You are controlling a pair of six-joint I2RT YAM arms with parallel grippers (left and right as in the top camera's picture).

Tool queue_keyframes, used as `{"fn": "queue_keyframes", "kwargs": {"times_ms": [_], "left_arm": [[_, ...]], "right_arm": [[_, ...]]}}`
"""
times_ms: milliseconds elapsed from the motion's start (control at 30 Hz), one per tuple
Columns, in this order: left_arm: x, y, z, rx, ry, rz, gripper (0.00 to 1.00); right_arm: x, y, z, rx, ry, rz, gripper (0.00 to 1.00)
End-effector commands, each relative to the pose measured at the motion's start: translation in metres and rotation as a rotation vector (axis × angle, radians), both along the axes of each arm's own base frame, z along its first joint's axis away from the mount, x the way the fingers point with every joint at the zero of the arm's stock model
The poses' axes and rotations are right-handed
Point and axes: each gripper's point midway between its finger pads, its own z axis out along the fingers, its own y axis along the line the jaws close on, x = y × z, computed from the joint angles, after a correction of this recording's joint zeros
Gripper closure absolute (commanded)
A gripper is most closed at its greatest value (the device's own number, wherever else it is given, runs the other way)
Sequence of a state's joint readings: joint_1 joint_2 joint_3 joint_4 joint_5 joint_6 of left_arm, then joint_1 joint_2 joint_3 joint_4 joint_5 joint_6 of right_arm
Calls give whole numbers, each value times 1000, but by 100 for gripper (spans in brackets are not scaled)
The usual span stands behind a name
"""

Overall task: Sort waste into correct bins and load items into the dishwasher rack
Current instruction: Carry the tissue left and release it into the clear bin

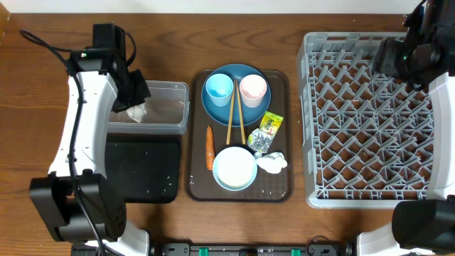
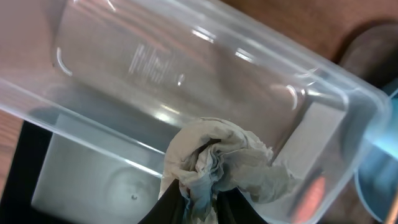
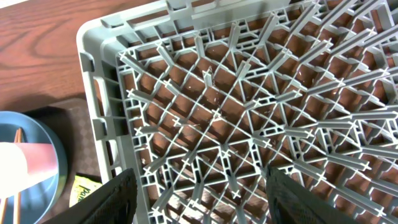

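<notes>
You're holding a crumpled white tissue pinched in the left gripper over the clear tub. An orange carrot, a yellow-green wrapper and another tissue are lying around the white bowl, beside the grey rack.

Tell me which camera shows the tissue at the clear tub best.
The left wrist camera: the tissue fills the lower frame, pinched in the left hand at the tub. Overhead shows only a small white scrap of it, mostly hidden. The right wrist camera misses it entirely.
</notes>
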State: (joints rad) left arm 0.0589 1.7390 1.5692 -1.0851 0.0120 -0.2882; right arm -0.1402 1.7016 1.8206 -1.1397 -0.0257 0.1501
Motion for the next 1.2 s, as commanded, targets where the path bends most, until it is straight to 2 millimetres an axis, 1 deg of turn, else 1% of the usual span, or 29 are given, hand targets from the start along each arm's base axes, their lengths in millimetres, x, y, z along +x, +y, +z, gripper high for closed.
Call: {"fn": "queue_keyframes", "kwargs": {"times_ms": [0, 67, 100, 133, 400, 467, 700, 900, 1167], "left_arm": [[-4, -2, -13, -4, 18, 1, 83], [-2, -1, -18, -3, 11, 1, 83], [0, -1, -20, -2, 4, 1, 76], [2, -1, -20, -1, -7, -3, 76], [27, 1, -12, 14, -114, -7, 75], [31, 2, -11, 15, -129, -7, 75], [27, 2, -12, 16, -113, -7, 75], [21, 29, -10, 170, -87, 38, 75], [21, 31, -11, 182, -85, 41, 73]], "right_arm": [[1, -1, 7, 6, -18, -14, 34], [1, -1, 7, 6, -18, -14, 34], [1, -1, 7, 6, -18, -14, 34], [1, -1, 7, 6, -18, -14, 34], [1, -1, 7, 6, -18, -14, 34], [1, -1, 7, 6, -18, -14, 34], [1, -1, 7, 6, -19, -14, 34], [1, -1, 7, 6, -19, -14, 34], [1, -1, 7, 6, -19, -14, 34]]}}
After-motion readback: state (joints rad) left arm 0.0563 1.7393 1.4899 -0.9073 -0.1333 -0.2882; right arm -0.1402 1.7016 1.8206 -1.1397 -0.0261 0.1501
